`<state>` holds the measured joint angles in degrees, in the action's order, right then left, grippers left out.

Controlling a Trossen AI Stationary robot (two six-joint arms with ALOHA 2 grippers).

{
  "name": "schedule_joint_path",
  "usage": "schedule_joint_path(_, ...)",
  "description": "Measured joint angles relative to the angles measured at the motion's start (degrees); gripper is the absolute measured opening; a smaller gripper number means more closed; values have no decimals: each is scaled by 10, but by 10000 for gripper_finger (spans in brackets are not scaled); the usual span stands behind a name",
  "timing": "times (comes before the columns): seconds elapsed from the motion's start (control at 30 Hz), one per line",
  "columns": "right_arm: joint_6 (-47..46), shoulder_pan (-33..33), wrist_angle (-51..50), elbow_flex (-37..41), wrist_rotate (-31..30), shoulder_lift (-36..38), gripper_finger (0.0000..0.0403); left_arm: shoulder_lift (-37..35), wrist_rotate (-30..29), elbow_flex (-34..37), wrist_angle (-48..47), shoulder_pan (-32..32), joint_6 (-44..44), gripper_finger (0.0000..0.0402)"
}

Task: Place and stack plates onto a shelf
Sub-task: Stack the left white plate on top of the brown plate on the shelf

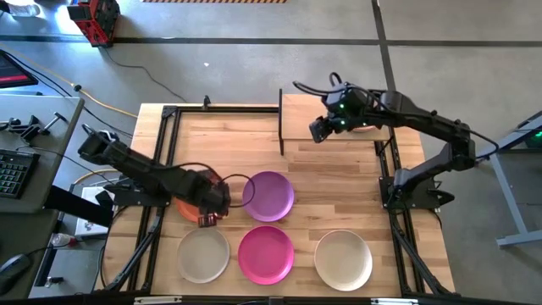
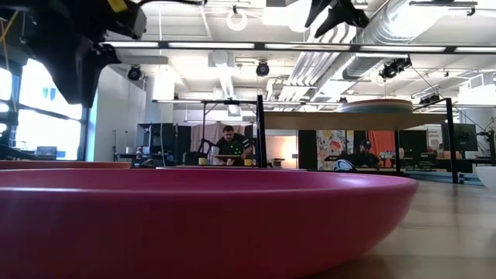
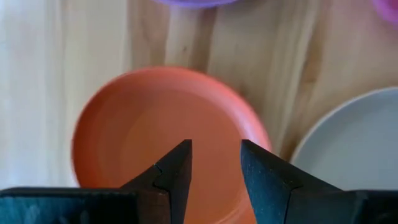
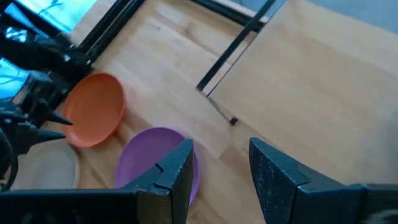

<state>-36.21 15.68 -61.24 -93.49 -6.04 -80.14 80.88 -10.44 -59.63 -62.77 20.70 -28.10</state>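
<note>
My left gripper point(image 1: 216, 206) point(image 3: 214, 146) hovers open above the orange plate point(image 1: 188, 206) point(image 3: 161, 130), which lies flat on the table. The purple plate point(image 1: 269, 196) point(image 4: 146, 155) lies to its right. The beige plate point(image 1: 203, 255), magenta plate point(image 1: 265, 254) point(image 2: 194, 217) and off-white plate point(image 1: 343, 259) form the near row. My right gripper point(image 1: 318, 129) point(image 4: 221, 146) is open above the shelf point(image 1: 301, 119) point(image 4: 311, 81) point(image 2: 341, 121). Plates point(image 2: 380, 105) lie on the shelf's right part, mostly hidden under the right arm in the high view.
Black metal frame rails point(image 1: 161, 169) run along the table's left and right sides. The shelf's left half point(image 1: 296, 114) is bare board. Bare table lies between the shelf and the purple plate. A desk with a keyboard point(image 1: 13, 169) stands to the left of the table, and people sit far behind.
</note>
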Motion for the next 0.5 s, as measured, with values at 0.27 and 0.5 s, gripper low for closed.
schedule_joint_path(0.27, 1, -41, 0, 0, -27, 0, 135, 0, -2, 0, 45, 29, 90, 127)
schedule_joint_path(0.5, 2, -46, -12, 0, -20, 0, 135, 5, 55, 0, 94, 56, 166, 127)
